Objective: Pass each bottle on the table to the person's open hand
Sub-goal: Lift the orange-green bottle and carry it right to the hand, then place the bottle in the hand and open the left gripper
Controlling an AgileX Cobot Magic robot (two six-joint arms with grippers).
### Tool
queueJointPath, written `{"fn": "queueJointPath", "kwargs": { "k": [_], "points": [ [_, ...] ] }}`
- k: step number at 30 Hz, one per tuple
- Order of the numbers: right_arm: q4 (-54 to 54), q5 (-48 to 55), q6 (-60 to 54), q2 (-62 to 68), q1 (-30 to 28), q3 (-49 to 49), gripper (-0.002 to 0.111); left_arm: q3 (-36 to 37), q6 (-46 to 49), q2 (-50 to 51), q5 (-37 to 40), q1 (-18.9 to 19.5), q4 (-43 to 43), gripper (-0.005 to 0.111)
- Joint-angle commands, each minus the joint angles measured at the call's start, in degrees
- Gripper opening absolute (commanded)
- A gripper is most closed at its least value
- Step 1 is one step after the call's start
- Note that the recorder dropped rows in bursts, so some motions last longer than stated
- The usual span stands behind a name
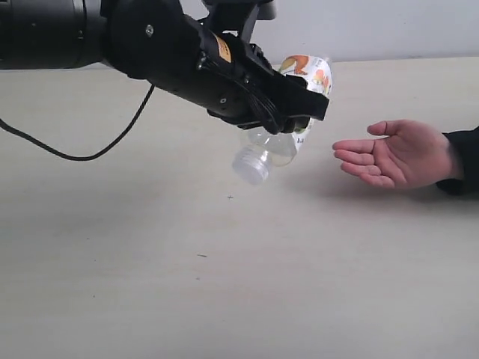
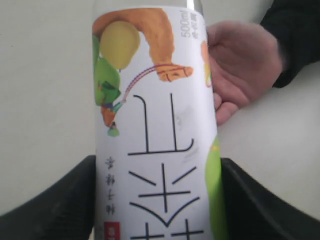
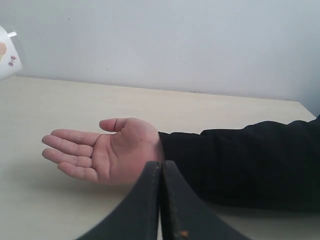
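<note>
Over beige table, left gripper holds bottle near open hand

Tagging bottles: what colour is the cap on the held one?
White cap on the bottle, clearest in the exterior view.

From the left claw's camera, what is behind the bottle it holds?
The person's open hand and the pale table show behind the bottle. The bottle covers the fingertips, so they cannot be seen here.

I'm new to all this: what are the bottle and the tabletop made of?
The bottle looks like clear glossy plastic, see-through near its neck; its label seems printed film or paper. The table looks matte, pale wood-grain, perhaps laminate.
</note>
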Motion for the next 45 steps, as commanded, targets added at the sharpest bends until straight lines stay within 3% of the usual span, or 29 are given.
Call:
{"fn": "queueJointPath", "kwargs": {
  "k": [1,7,10,15,22,34,45],
  "points": [
    [0.04,-0.21,-0.22,-0.38,-0.14,0.27,0.001,0.09,-3.3,-0.5,-4.15,-1.38,0.08,0.0],
    [0.04,-0.21,-0.22,-0.38,-0.14,0.27,0.001,0.09,-18.09,0.43,-7.64,-2.43,-0.6,0.0],
    [0.04,-0.21,-0.22,-0.38,-0.14,0.27,0.001,0.09,-21.06,1.48,-9.72,-3.61,-2.79,0.0],
    [0.04,-0.21,-0.22,-0.38,-0.14,0.27,0.001,-1.27,-21.36,4.36,-12.55,-6.38,-8.32,0.0],
    [0.04,-0.21,-0.1,-0.38,-0.14,0.27,0.001,-8.88,-21.36,10.92,-12.78,-8.74,-8.96,0.0],
    [0.04,-0.21,-0.2,-0.38,-0.14,0.27,0.001,-16.61,-29.19,19.65,-12.69,-8.86,-15.51,0.0],
    [0.04,-0.21,-0.2,-0.38,-0.14,0.27,0.001,-17.17,-31.54,24.73,-18.01,-9.01,-16.59,0.0]
  ]
}}
